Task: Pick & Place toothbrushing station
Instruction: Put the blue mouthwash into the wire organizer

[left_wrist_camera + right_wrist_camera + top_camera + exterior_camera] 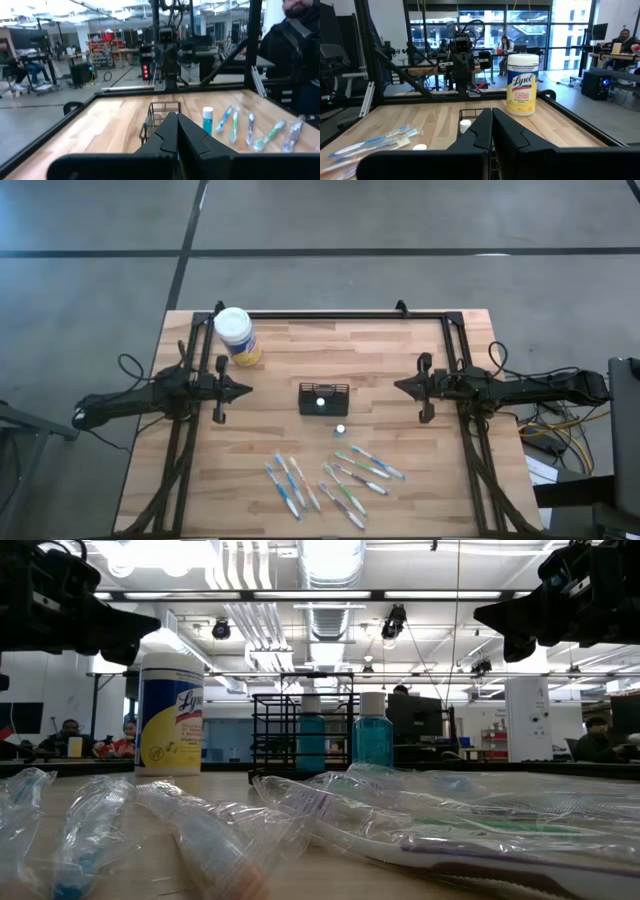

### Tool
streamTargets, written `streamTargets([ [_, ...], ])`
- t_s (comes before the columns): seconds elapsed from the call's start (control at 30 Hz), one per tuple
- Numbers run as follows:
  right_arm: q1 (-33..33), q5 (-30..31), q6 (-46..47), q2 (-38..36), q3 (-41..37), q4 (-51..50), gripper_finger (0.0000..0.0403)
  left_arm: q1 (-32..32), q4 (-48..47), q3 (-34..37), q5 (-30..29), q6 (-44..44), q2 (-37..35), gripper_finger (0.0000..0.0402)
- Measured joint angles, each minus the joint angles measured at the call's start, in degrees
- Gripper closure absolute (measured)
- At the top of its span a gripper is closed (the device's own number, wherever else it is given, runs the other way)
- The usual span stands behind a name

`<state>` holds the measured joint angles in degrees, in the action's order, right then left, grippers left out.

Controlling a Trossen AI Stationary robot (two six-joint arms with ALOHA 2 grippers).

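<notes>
Dark fingers pressed together with nothing between them mark both grippers: the left gripper (243, 390) hangs above the left side of the table, its closed tips pointing toward the middle, and the right gripper (402, 387) mirrors it from the right side, also closed and empty. Between the two, well apart from either, stands the toothbrushing station (324, 398), a small black mesh box resting upright on the light wooden table (400, 350), near its centre; something with a white top sits inside one of its compartments. Just beside the station, on the side toward the toothbrushes, stands a small blue bottle with a white cap (340, 429). Beyond that bottle lie wrapped toothbrushes (330, 477), scattered in two loose groups in clear plastic sleeves. Near the table's far left corner stands a yellow canister with a white lid (236, 335), upright and apart from everything else. In the room behind the table, a person in dark clothing (295, 45) stands close to the frame.
</notes>
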<state>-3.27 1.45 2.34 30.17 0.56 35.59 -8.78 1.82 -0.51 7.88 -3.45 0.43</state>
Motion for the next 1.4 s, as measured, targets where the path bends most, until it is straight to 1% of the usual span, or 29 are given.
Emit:
streamTargets([
  [0.2, 0.00, 0.02, 0.06, 0.04, 0.71, 1.23, 0.0394, 0.00, -0.24, 0.02, -0.07, 0.82, 1.24, 0.0395],
  [0.27, 0.02, -0.01, 0.09, 0.44, 3.91, -2.12, 0.0394, 0.00, -0.30, 0.02, -0.08, 0.77, 1.56, 0.0394],
  [0.3, 0.07, -0.02, 0.07, 1.18, 6.32, -5.50, 0.0394, 0.00, -0.34, 0.02, -0.08, 0.75, 1.74, 0.0394],
  [0.37, 0.46, -0.02, 0.02, 4.03, 12.77, -14.25, 0.0394, 0.00, -0.35, 0.04, -0.23, 0.55, 1.97, 0.0393],
  [0.43, 1.16, -0.06, -0.57, 8.67, 20.26, -23.99, 0.0394, 0.00, -0.37, 0.05, -0.35, 0.53, 2.10, 0.0392],
  [0.67, 2.29, -0.02, -1.16, 28.75, 49.74, -57.57, 0.0394, 0.00, -0.61, 0.09, -0.37, 0.53, 2.24, 0.0391],
  [0.77, 2.36, -0.16, -1.07, 37.96, 61.54, -70.31, 0.0388, 0.00, -0.70, 0.09, -0.37, 0.57, 2.59, 0.0390],
  [0.83, 2.89, -1.81, -1.96, 43.89, 68.58, -76.63, 0.0374, 0.00, -0.72, 0.09, -0.37, 0.84, 2.96, 0.0390],
  [0.9, 3.71, -4.67, -4.05, 49.50, 74.68, -80.59, 0.0353, 0.00, -0.72, 0.09, -0.36, 1.30, 3.51, 0.0390],
  [1.0, 5.52, -7.24, -6.17, 57.00, 82.45, -82.04, 0.0313, 0.00, -0.74, 0.11, -0.35, 1.89, 4.53, 0.0390],
  [1.1, 7.32, -7.41, -8.84, 63.40, 88.74, -83.44, 0.0270, 0.00, -0.74, 0.11, -0.35, 1.91, 5.61, 0.0390],
  [1.17, 8.26, -7.50, -11.23, 67.29, 92.06, -85.55, 0.0244, 0.00, -0.74, 0.12, -0.33, 1.93, 6.32, 0.0390],
  [1.27, 9.05, -7.51, -13.49, 72.31, 95.62, -89.93, 0.0215, 0.00, -0.75, 0.13, -0.31, 2.10, 7.36, 0.0390],
  [1.4, 9.04, -7.52, -11.79, 76.77, 96.91, -92.94, 0.0196, 0.00, -0.76, 0.15, -0.29, 2.12, 8.63, 0.0390],
])
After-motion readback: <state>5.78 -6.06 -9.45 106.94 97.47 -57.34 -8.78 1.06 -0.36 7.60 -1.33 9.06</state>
